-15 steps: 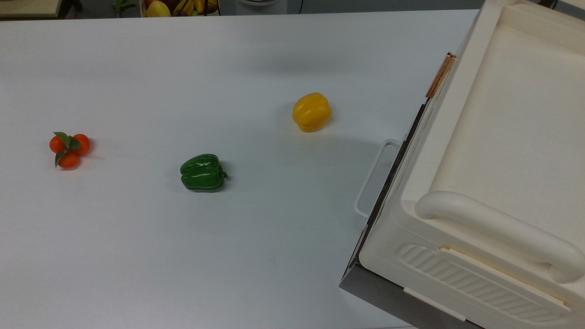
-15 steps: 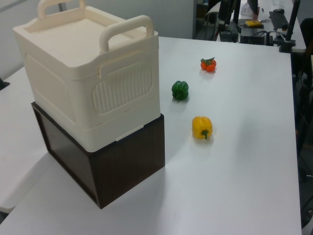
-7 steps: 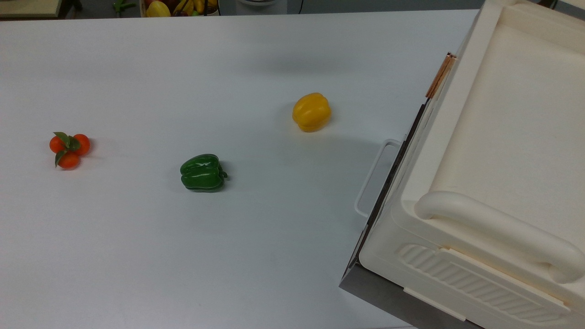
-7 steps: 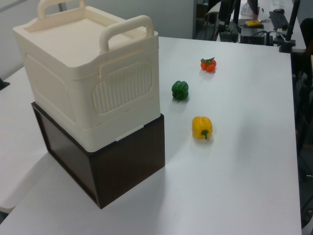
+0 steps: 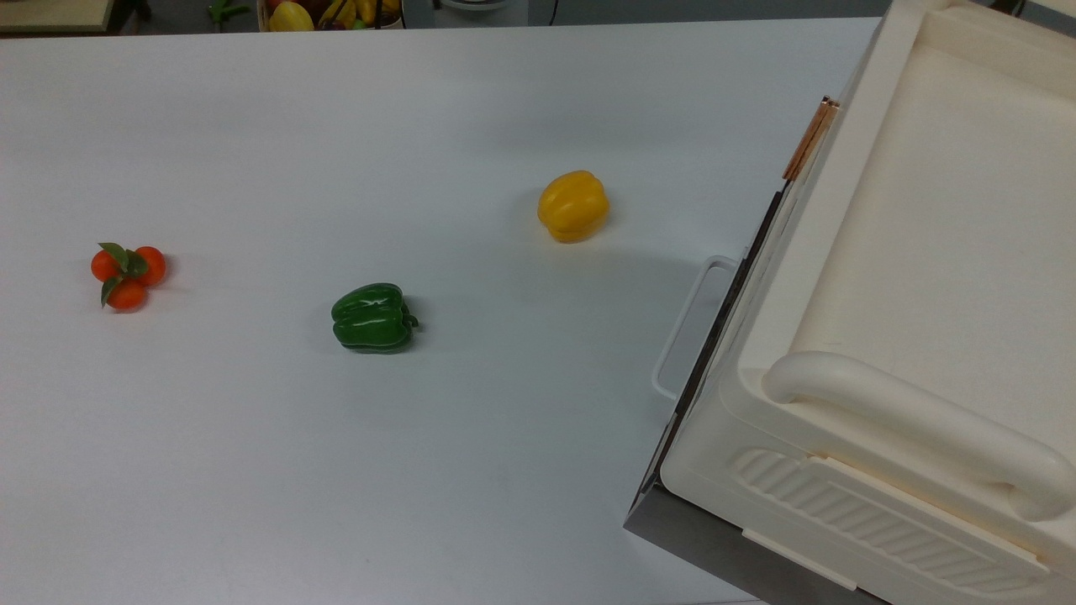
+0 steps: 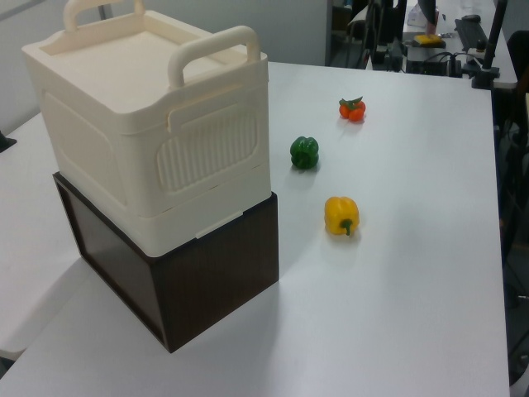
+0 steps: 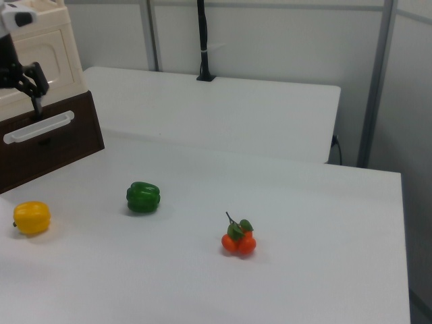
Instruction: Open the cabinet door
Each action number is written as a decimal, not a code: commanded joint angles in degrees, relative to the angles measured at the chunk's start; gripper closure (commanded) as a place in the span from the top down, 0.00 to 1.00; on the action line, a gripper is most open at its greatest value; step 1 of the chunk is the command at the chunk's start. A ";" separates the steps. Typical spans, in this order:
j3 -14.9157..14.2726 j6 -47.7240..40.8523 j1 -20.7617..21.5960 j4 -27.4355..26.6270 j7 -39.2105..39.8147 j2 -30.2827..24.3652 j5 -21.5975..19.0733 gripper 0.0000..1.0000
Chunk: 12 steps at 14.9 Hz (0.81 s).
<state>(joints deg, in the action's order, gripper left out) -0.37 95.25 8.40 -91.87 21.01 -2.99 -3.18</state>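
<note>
Yellow pepper (image 5: 572,206), green pepper (image 5: 372,317), oranges (image 5: 127,275)

End effector (image 7: 34,94) at upper left

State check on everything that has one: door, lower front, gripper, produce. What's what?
Cream plastic cabinet door with copper bar handle: shut, flush.
Dark brown front panel with white bar handle: shut.
Gripper: away from the door, no contact.
Green bell pepper: on its side.
Yellow bell pepper: on its side.
Orange tangerine cluster: leaves up.
</note>
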 commanded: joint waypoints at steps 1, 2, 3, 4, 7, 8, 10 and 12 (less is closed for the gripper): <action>2.91 1.43 0.21 2.74 8.86 2.46 -1.56 0.96; 3.62 2.13 0.30 3.71 10.18 3.60 -2.00 0.90; 4.32 3.00 0.39 4.50 11.32 4.57 -2.09 0.82; 5.55 3.97 0.74 4.86 12.29 5.10 -2.09 0.76; 8.01 9.76 1.27 4.86 12.39 6.59 -2.09 0.58; 8.80 11.35 1.79 4.86 12.39 7.21 -2.18 0.55; 9.25 13.29 2.32 4.86 12.48 7.65 -2.96 0.47; 10.03 17.14 2.50 4.86 12.48 8.26 -6.03 0.46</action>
<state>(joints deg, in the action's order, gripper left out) 9.18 108.18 10.41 -87.96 31.71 4.20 -5.35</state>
